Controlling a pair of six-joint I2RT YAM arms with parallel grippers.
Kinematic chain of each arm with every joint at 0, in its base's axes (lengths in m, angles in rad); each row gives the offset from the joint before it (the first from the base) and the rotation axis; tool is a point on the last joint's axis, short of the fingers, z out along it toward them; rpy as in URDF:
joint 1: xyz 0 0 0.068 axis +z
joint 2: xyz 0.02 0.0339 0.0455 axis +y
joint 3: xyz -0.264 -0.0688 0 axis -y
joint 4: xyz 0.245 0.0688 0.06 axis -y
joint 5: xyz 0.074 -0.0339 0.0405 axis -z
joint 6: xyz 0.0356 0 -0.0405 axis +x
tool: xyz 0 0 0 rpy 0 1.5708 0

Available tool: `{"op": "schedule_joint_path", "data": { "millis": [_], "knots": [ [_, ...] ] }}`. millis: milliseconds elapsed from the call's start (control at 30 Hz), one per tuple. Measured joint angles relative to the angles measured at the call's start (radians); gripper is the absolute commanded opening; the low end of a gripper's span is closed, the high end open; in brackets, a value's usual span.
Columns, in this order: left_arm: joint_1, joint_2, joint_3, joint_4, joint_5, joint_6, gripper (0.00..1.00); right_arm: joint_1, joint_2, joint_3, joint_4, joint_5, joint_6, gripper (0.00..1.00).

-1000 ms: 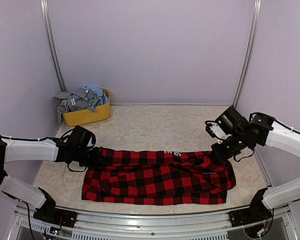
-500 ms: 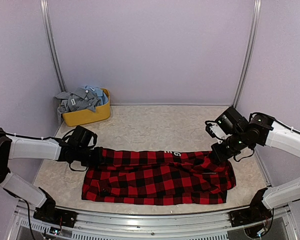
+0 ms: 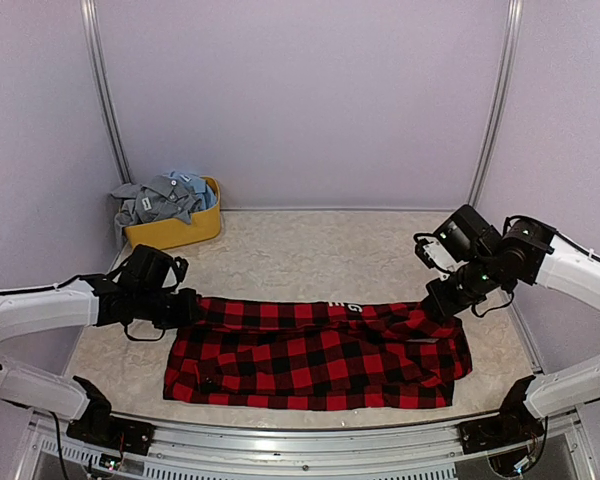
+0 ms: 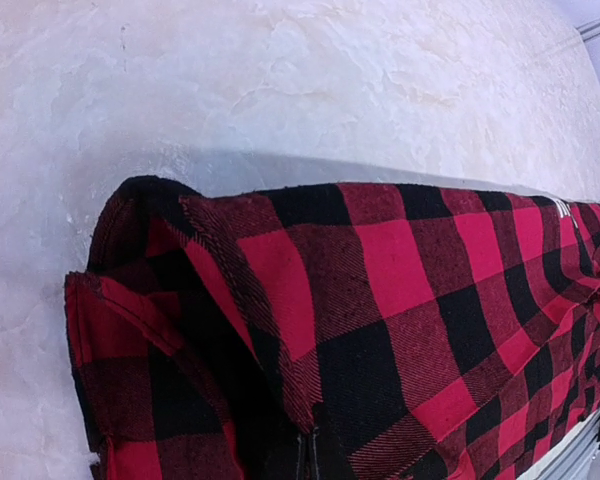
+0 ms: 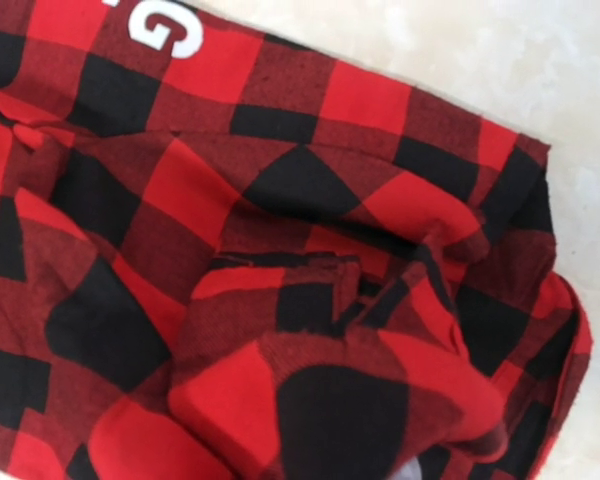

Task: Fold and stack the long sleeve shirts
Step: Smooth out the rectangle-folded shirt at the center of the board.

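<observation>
The left tool (image 3: 188, 308) has drawn upward and pinched the folded left end of the soft red-and-black checked shirt (image 3: 320, 355), a long rumpled band on the mottled bench (image 3: 300, 255), while the right tool (image 3: 442, 306) pinches its bunched right end.

A red-and-black flannel shirt (image 3: 320, 355) lies folded into a long band across the bench (image 3: 300, 250), parallel to its near edge and closer to it than to the far edge. The band's far edge runs straight, with white lettering (image 3: 352, 308) near the middle. The right end is bunched and rumpled. Grey and pale blue shirts (image 3: 165, 198) lie crumpled in a yellow tub (image 3: 180, 233) at the far left corner.
</observation>
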Motion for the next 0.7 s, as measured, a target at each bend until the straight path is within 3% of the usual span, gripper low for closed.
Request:
{"op": "schedule_joint_path", "data": {
  "millis": [400, 700],
  "knots": [
    [-0.099, 0.027, -0.026, -0.095, -0.036, -0.063, 0.03, 0.000, -0.001, 0.005, -0.031, 0.006, 0.000, 0.00],
    [-0.114, 0.029, -0.051, -0.121, -0.112, -0.116, 0.37, 0.000, 0.000, 0.006, -0.038, 0.014, 0.000, 0.00]
  ]
}}
